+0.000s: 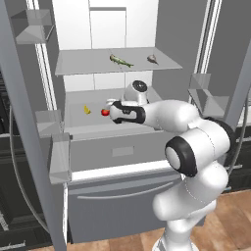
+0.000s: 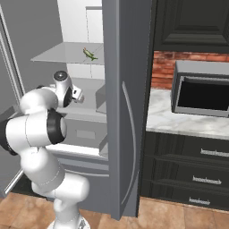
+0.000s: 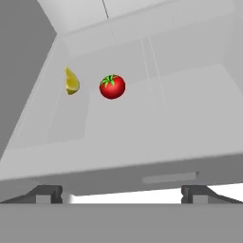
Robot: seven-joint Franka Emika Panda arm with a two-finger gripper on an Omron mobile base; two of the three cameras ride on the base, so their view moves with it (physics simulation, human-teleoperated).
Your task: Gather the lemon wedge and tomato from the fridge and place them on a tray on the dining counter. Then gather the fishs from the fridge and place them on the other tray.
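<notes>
The fridge (image 1: 117, 196) stands with both doors open. On its lower shelf lie the yellow lemon wedge (image 3: 71, 81) (image 1: 87, 109) and, just right of it, the red tomato (image 3: 112, 87) (image 1: 105, 112). My gripper (image 3: 122, 194) is open, with nothing between its widely spread fingertips (image 3: 47, 192). It hovers in front of the shelf edge, short of the tomato. In the left base view the hand (image 1: 116, 110) sits right beside the tomato. On the upper shelf rest an olive fish (image 1: 120, 61) (image 2: 90, 54) and a grey fish (image 1: 153, 59).
Door bins (image 1: 206, 95) (image 1: 59, 157) jut out on both sides of the opening. The right fridge door (image 2: 127, 112) stands edge-on between the arm and a marble worktop (image 2: 179, 120) with a microwave (image 2: 201, 94). Dark drawers (image 2: 192, 179) run below.
</notes>
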